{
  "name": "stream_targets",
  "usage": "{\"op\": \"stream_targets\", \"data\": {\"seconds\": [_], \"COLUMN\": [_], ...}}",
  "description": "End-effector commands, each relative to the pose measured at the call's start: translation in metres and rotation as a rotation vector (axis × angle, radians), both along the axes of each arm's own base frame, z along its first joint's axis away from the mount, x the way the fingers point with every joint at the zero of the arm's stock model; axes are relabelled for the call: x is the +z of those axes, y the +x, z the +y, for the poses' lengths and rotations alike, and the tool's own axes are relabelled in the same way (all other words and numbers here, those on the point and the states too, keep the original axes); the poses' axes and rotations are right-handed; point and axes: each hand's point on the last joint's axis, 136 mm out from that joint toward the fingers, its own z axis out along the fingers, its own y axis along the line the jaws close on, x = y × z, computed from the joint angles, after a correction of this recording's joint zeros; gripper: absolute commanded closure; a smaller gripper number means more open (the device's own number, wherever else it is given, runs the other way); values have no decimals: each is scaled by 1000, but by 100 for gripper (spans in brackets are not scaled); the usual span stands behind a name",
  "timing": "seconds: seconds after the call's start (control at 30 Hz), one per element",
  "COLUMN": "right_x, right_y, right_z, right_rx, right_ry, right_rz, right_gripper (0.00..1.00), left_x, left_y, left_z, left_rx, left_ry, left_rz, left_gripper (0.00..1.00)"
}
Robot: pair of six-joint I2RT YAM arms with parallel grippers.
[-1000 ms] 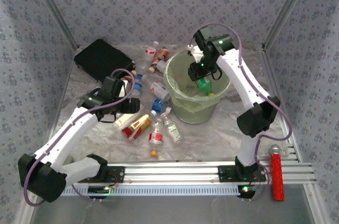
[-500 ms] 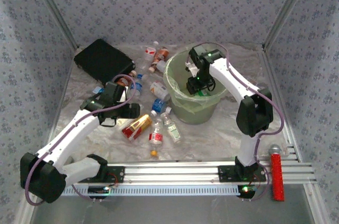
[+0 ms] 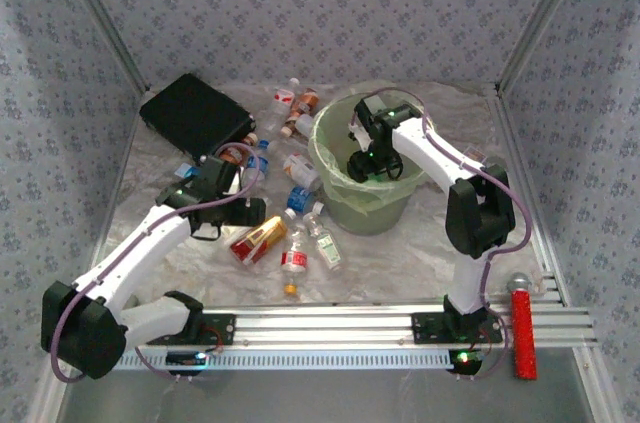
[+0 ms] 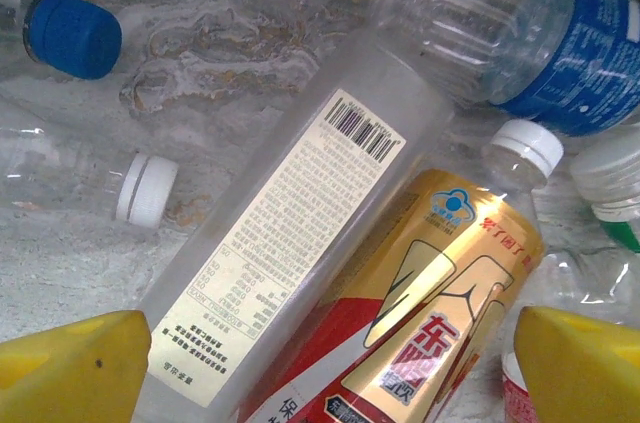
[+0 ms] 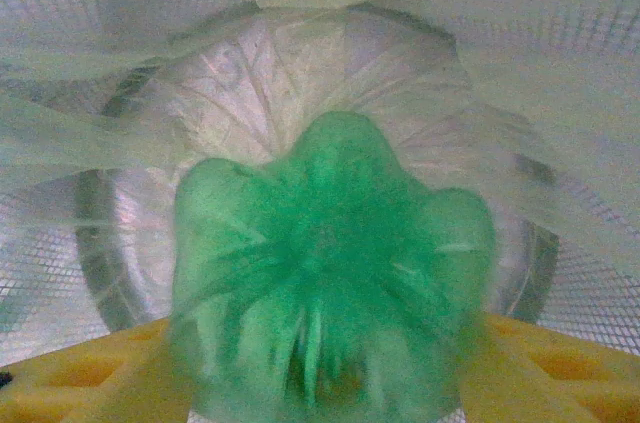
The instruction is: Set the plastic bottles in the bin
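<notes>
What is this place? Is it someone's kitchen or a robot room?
Most likely a robot practice booth, not a home. The left arm and right arm are bolted to a metal rail, patterned walls close it in, and plastic bottles lie scattered beside a green bin.

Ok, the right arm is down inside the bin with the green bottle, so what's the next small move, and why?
Probably open the right gripper wide. It hangs below the rim of the bin, and the green bottle sits between its yellow fingers over the bin's floor, so it should drop in. The blur hides whether it is clamped.
</notes>
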Motion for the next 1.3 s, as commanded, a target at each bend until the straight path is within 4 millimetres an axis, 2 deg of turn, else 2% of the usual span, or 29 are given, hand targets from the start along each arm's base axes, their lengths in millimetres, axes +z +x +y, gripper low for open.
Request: {"op": "stream_targets", "data": {"seconds": [0.0, 0.1, 0.2, 0.33, 0.5, 0.8, 0.93, 1.17, 1.27], "right_x": [-9, -2, 18, 55, 103, 174, 182, 179, 177], "right_y": [-4, -5, -8, -16, -22, -27, -28, -31, -30], "right_z": [5, 4, 3, 1, -2, -14, -22, -25, -26], "right_rx": [-8, -7, -1, 2, -5, -40, -55, -62, -65], "right_ry": [9, 8, 23, 78, 183, 284, 279, 272, 271], "right_rz": [30, 22, -10, -68, -148, -324, -348, -346, -344], "right_gripper": [28, 28, 27, 26, 25, 24, 24, 24, 24], "left_x": [-5, -9, -13, -19, -26, -51, -64, -81, -86], "left_y": [-1, -2, -3, -8, -25, -52, -54, -51, -51], "left_z": [1, 1, 2, -3, -11, -19, -25, -23, -22], "left_rx": [-7, -12, -21, -40, -74, -119, -131, -117, -118], "left_ry": [15, 23, 32, 25, 35, 90, 65, 103, 118], "left_rz": [3, 13, 22, 58, 93, 175, 186, 213, 231], "left_gripper": [5, 2, 0, 0, 2, 6, 9, 11, 18]}}
